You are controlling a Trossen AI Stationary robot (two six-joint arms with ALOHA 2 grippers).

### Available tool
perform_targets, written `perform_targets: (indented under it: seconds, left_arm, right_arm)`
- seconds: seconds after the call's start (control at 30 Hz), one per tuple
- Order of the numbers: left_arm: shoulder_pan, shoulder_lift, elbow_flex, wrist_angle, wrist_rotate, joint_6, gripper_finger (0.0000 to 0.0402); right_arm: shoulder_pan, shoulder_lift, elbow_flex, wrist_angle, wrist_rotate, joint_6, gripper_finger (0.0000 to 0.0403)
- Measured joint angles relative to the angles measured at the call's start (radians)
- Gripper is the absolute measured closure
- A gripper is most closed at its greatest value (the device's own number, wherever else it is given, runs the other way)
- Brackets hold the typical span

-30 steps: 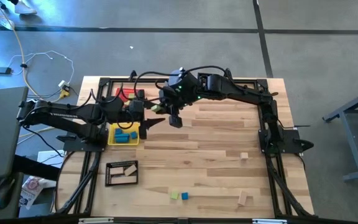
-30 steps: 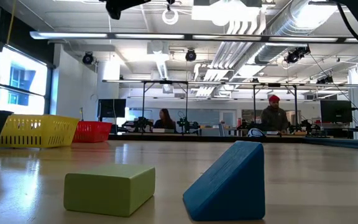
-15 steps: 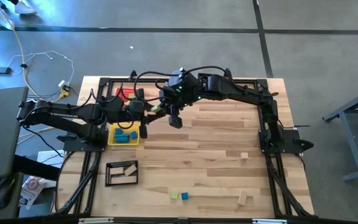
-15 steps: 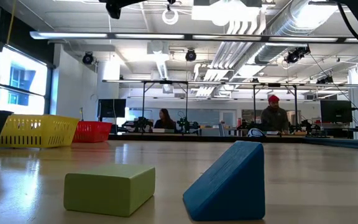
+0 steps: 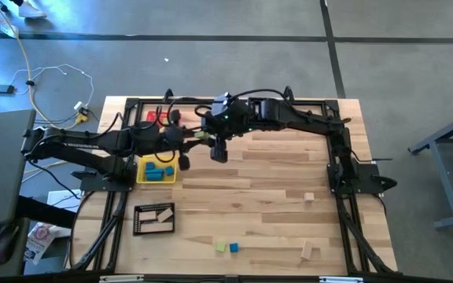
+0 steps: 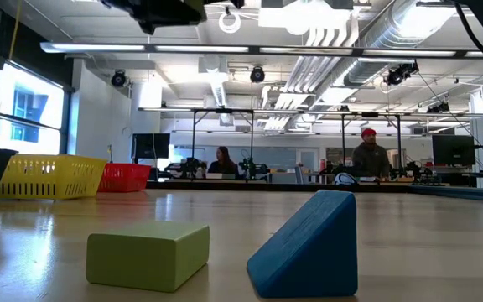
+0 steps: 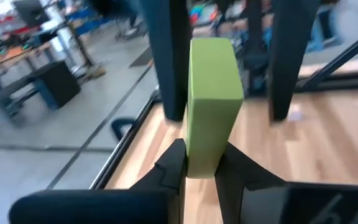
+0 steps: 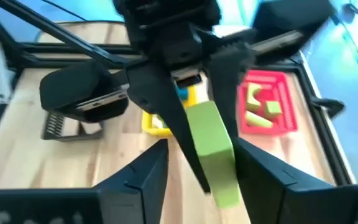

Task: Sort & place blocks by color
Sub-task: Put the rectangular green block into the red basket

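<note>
A light green bar block (image 7: 213, 102) is held roughly level in the air over the back left part of the bench (image 5: 274, 181), pinched at its left end by the left hand (image 7: 199, 167), whose 2 dark fingers (image 7: 174, 163) press against its sides. In the right wrist view the same green block (image 8: 215, 149) sits between the right hand's (image 8: 201, 171) own fingers, which are spread apart on either side of it without gripping. Seen from above, both hands meet just right of the yellow tray (image 5: 155, 170): the left hand (image 5: 184, 151) reaches in from the left, the right hand (image 5: 217, 149) from the right, with the block (image 5: 201, 136) between them. The yellow tray holds blue blocks (image 5: 160, 170). Behind it, the red tray (image 8: 267, 103) holds more green blocks (image 8: 255, 95). In front of the yellow tray, the black tray (image 5: 154, 218) holds tan blocks (image 5: 163, 215). Well away from the yellow tray, near the bench's front edge, a green cube (image 6: 148, 254) and a blue wedge (image 6: 305, 246) lie just beside each other, and 2 tan blocks (image 5: 310, 251) lie further right.
</note>
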Motion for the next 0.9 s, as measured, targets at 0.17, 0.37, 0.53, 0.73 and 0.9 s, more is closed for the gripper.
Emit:
perform_targets:
  seconds: [0.17, 0.37, 0.53, 0.73, 0.9]
  left_arm:
    - [0.021, 0.000, 0.000, -0.055, -0.014, -0.003, 0.0368]
    - [0.065, 0.000, 0.000, -0.163, -0.228, -0.015, 0.0365]
    - [0.147, 0.000, 0.000, -0.297, -0.360, -0.100, 0.0364]
    - [0.273, 0.026, -0.001, -0.440, -0.364, -0.257, 0.0364]
    - [0.358, 0.092, -0.001, -0.500, -0.349, -0.305, 0.0363]
  right_arm:
    - [-0.005, 0.000, 0.000, -0.024, 0.016, 0.029, 0.0234]
    - [-0.004, -0.002, 0.000, -0.100, 0.067, 0.114, 0.0233]
    - [0.001, -0.002, 0.000, -0.178, 0.083, 0.125, 0.0233]
    - [0.014, 0.003, 0.000, -0.235, 0.156, 0.168, 0.0233]
    - [0.009, 0.036, 0.001, -0.313, 0.258, 0.190, 0.0233]
